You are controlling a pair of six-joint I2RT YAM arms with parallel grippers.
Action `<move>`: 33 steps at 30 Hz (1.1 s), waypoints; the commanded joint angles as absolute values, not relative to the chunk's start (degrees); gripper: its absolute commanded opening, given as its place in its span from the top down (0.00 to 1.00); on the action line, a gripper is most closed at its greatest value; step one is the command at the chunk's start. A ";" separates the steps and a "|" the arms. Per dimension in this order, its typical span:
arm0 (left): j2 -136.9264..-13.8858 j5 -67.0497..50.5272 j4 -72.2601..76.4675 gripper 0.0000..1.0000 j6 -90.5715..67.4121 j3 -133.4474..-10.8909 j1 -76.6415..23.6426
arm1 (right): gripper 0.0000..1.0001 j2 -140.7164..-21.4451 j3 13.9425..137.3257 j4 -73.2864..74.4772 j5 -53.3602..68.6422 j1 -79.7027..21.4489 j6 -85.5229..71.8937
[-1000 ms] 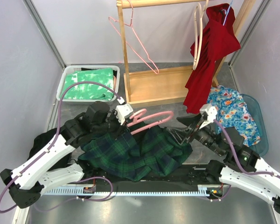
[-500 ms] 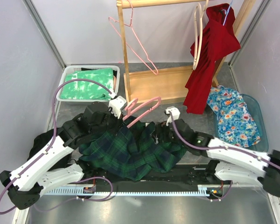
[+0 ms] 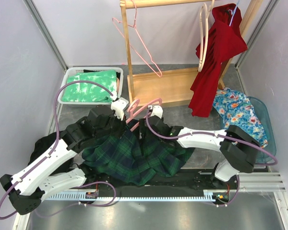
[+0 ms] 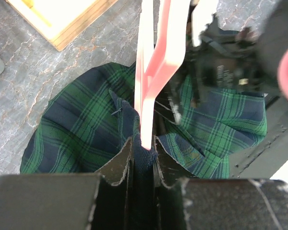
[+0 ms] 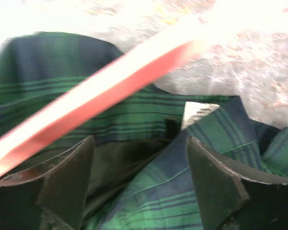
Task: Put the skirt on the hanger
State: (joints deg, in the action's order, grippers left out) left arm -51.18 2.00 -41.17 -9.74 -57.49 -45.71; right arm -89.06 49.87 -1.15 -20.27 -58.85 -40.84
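Observation:
The green and navy plaid skirt [image 3: 134, 155] lies crumpled on the table between the arms. The pink hanger [image 3: 145, 107] slants above its far edge. My left gripper [image 3: 123, 115] is shut on the hanger's lower end [image 4: 158, 62] together with a fold of the skirt's waistband [image 4: 143, 158]. In its wrist view the jaws pinch both at the left gripper [image 4: 144, 143]. My right gripper [image 3: 144, 125] has reached in beside the hanger. It stands open over the skirt's waist opening [image 5: 182, 191], the right gripper [image 5: 139, 163] just below the hanger bar [image 5: 101, 100], with a white label [image 5: 197, 112] ahead.
A wooden rack [image 3: 168, 86] stands behind, with a thin pink wire hanger [image 3: 139, 43] and a red dress [image 3: 216, 57] on it. A white basket [image 3: 67, 76] of green cloth sits back left. A blue tub [image 3: 269, 129] holds floral fabric at right. Black cloth [image 3: 43, 143] lies at left.
The right arm has swung left across the skirt and now sits next to the hanger with its jaws open. The left gripper has tilted the hanger steeper and pulled it slightly left.

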 commanded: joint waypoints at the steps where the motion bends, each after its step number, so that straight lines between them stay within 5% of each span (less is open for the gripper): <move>1: -50.89 3.69 -37.09 0.98 -12.22 -58.01 -45.62 | 0.23 -92.02 51.34 3.42 -26.71 -59.59 -43.33; 9: -49.22 5.01 -38.85 0.98 -10.55 -58.01 -45.62 | 0.56 -82.72 42.99 11.77 -34.61 -59.59 -48.16; 14: -47.90 5.36 -40.34 0.98 -10.28 -57.83 -45.62 | 0.99 -77.26 39.03 15.55 -36.47 -59.24 -50.01; 33: -42.54 -22.24 -42.10 0.98 -6.42 -54.49 -45.79 | 1.00 -57.84 43.76 24.07 -47.37 -52.22 -48.34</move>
